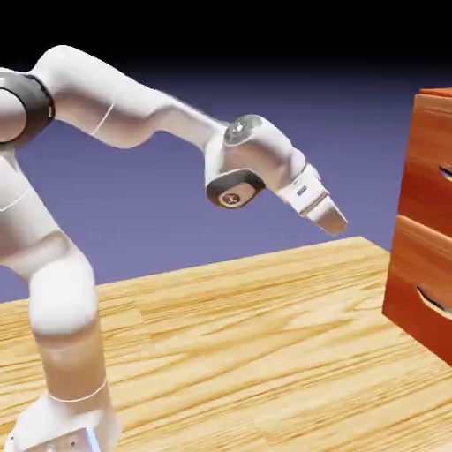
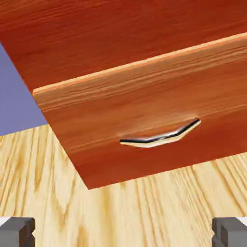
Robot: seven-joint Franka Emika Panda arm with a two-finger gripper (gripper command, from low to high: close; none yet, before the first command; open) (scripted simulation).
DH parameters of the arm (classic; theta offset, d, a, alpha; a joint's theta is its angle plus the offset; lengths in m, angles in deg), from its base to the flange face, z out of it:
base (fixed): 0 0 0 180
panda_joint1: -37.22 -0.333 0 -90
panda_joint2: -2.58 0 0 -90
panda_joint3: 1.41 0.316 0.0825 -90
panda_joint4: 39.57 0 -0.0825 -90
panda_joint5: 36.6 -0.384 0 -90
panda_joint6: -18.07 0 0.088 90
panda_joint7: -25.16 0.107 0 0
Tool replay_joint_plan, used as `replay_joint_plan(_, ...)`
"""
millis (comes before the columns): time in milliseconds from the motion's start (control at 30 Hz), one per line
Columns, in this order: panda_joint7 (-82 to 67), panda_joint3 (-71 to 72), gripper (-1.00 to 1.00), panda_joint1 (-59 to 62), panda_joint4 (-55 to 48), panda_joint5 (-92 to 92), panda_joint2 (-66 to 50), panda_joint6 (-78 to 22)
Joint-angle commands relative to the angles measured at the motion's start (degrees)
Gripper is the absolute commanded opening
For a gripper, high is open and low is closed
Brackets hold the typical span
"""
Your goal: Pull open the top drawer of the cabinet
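your jaws [image 2: 123, 233]: spread wide, nothing between them;
top drawer [image 1: 430, 163]: closed, you're well apart from it

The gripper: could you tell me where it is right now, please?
In the exterior view, the gripper is right of centre, short of the cabinet at the right edge, above the wooden table.

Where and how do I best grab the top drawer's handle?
Grip the middle of the top drawer's handle, coming straight from the front. It is a thin curved bar across the drawer front, so jaws above and below it would probably hold best.
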Motion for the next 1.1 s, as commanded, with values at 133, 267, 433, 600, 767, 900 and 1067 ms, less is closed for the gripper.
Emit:
replay_joint_plan(133,-5.8,1.2,0.00,1.6,-5.4,-12.5,-3.9,-1.0)
replay_joint_plan(267,-10.5,2.1,0.00,2.9,-9.6,-22.4,-7.0,-1.8)
replay_joint_plan(433,-16.3,3.3,0.00,4.5,-15.0,-34.9,-10.9,-2.8)
replay_joint_plan(600,-22.1,4.5,0.00,6.1,-20.3,-47.3,-14.9,-3.8)
replay_joint_plan(767,-28.0,5.7,0.00,7.7,-25.7,-59.8,-18.8,-4.8)
replay_joint_plan(900,-32.6,6.6,0.00,8.9,-30.0,-69.8,-21.9,-5.6)
replay_joint_plan(1067,-38.5,7.8,0.00,10.5,-35.3,-82.2,-25.8,-6.6)
